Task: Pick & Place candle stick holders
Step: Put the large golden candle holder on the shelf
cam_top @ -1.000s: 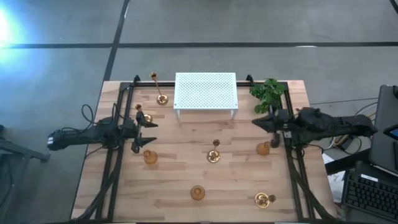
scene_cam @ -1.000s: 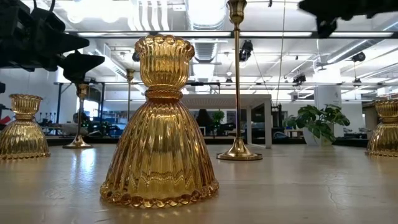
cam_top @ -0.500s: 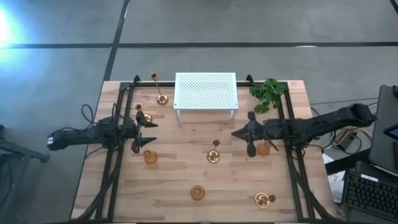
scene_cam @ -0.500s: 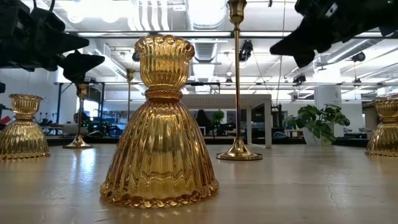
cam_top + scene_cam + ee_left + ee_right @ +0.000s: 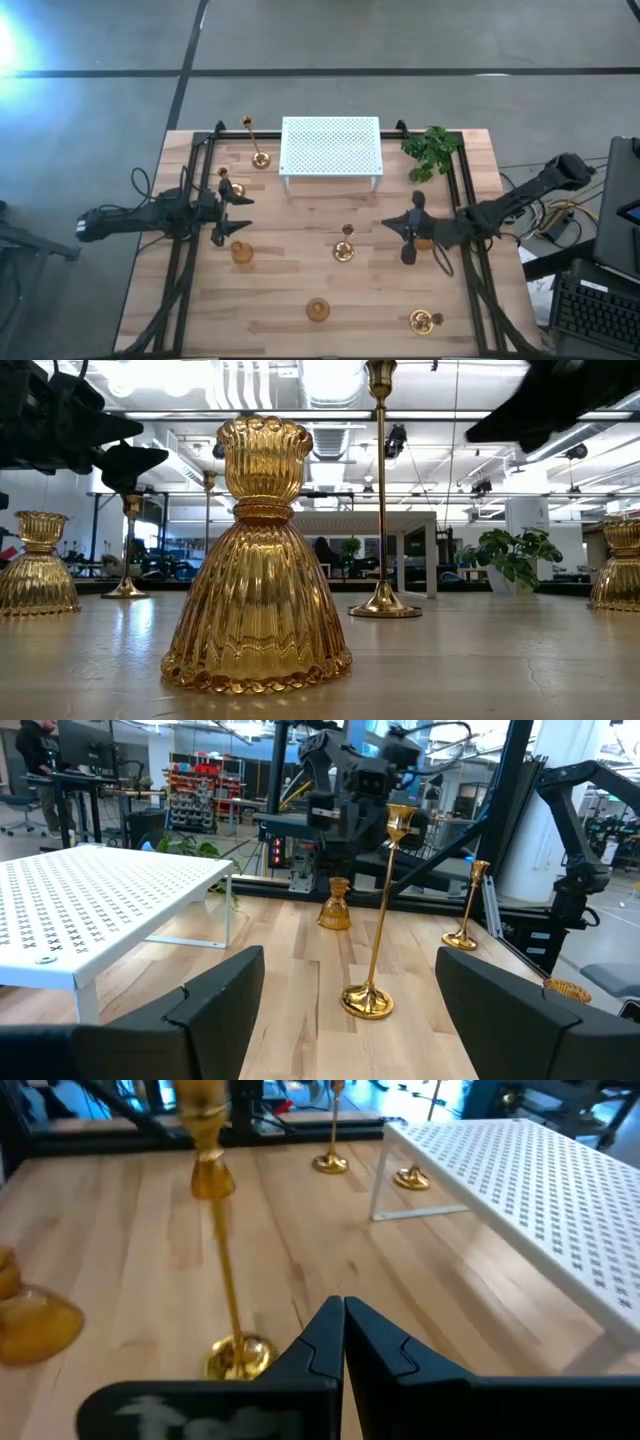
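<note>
Several shiny gold candle stick holders stand upright on their bases on the wooden table. A tall thin one [image 5: 344, 245] stands at the centre and also shows in the right wrist view [image 5: 225, 1270]. A squat one [image 5: 425, 239] stands beside my right arm. Another squat one [image 5: 242, 252] and a small thin one [image 5: 228, 186] stand near my left gripper. A ribbed one [image 5: 257, 555] stands at the near edge. My left gripper [image 5: 238, 213] is open and empty at the left. My right gripper [image 5: 343, 1320] is shut and empty, just right of the centre holder [image 5: 386, 225].
A white perforated stand [image 5: 330, 150] stands at the far middle, with a tall holder [image 5: 255, 145] to its left and a green plant sprig [image 5: 432, 150] to its right. Another holder [image 5: 427, 320] is at the near right corner. Black frame rails [image 5: 185, 250] run along both sides.
My right gripper has gone from the table's right side toward the left and a little toward the near edge, coming close to the centre tall holder, and its arm has swung about. No holder has moved.
</note>
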You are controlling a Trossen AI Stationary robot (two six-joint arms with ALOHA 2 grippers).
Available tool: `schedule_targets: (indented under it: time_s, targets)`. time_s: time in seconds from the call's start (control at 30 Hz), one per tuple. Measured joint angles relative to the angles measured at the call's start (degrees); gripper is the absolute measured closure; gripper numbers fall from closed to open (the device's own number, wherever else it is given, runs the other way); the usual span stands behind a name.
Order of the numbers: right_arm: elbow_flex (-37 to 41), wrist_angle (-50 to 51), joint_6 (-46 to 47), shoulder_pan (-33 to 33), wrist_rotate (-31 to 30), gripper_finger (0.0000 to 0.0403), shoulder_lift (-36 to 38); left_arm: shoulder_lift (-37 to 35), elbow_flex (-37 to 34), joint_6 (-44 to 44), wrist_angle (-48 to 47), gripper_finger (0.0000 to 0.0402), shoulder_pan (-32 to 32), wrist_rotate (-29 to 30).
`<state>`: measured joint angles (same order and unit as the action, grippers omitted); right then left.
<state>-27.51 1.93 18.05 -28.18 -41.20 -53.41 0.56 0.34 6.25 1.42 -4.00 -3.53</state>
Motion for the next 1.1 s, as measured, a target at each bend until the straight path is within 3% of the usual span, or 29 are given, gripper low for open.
schedule_targets:
  time_s: [0.33, 0.5, 0.8, 0.93, 1.1]
  targets:
    - [-3.17, 2.49, 4.53, -10.26, -8.96, 0.0394, -0.35, 0.0, 0.0, 0.01, 0.06, 0.0101, -0.01, 0.0]
    - [-3.86, 0.47, 4.92, -10.45, -8.48, 0.0394, -2.5, 0.0, 0.0, 0.01, 0.08, 0.0101, 0.01, -0.02]
    - [-3.75, -9.14, 7.54, -8.35, -8.31, 0.0393, -13.26, 0.02, 0.0, 0.01, 0.1, 0.0101, -0.01, -0.02]
    - [-3.75, -13.37, 7.12, -6.06, -6.11, 0.0371, -17.22, 0.02, 0.0, 0.01, 0.12, 0.0101, 0.01, 0.0]
    - [-3.84, -16.08, 7.93, -2.21, -1.75, 0.031, -20.63, 0.02, 0.0, 0.0, 0.12, 0.0101, 0.0, -0.02]
